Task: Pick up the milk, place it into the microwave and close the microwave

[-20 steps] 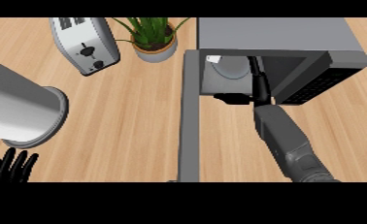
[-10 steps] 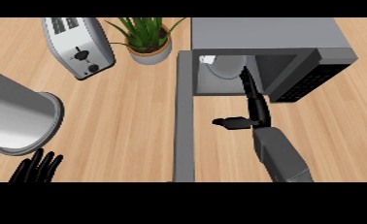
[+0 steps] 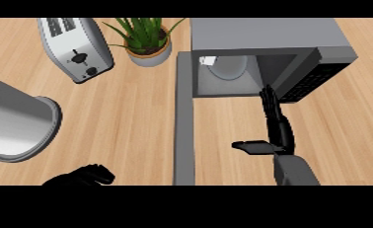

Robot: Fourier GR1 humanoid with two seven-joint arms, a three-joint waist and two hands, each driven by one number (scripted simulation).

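Observation:
The grey microwave (image 3: 262,34) stands at the upper right with its door (image 3: 184,123) swung open, seen edge-on as a long grey strip running toward me. Inside the cavity sits the pale milk (image 3: 230,68), free of any hand. My right hand (image 3: 277,126) hovers over the counter just in front of the cavity. It is open, with straight fingers pointing at the microwave and the thumb sticking out to the left; it holds nothing. My left hand (image 3: 82,176) rests at the lower left edge, fingers relaxed and empty.
A silver toaster (image 3: 76,49) lies at the upper left, with a potted plant (image 3: 147,42) beside the microwave. A large grey metal vessel (image 3: 22,128) fills the left edge. The black control panel (image 3: 317,76) flanks the cavity's right side.
My right hand has drawn back out of the microwave cavity toward me, leaving the milk inside. The left hand has shifted right along the lower edge.

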